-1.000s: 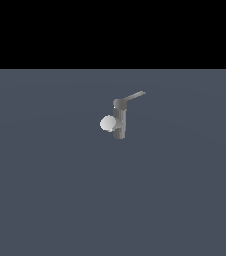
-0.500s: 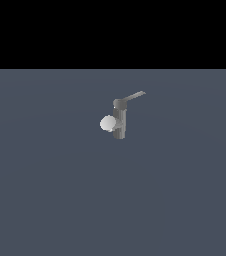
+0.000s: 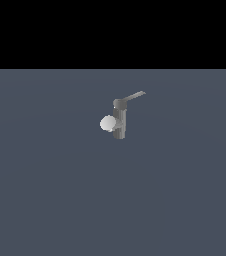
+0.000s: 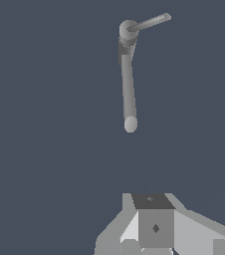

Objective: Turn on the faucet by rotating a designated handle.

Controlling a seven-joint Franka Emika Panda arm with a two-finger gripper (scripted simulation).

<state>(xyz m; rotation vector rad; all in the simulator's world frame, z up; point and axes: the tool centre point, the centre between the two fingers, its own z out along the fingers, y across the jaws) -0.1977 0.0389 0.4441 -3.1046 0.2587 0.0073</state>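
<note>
Slate-grey floor (image 3: 50,200), upright faucet (image 3: 119,122), handle (image 3: 134,96) angled off its top, pincer (image 4: 154,234) well apart, opening unclear

We observe a flat, uniform slate-blue desk (image 3: 60,200) filling the lower portion of the exterior view, unmarked and matte. Above its straight far edge we record a solid black backdrop (image 3: 113,30) with no visible features. Lighting appears even and diffuse. The wrist view shows the same slate-blue surface throughout.
</note>
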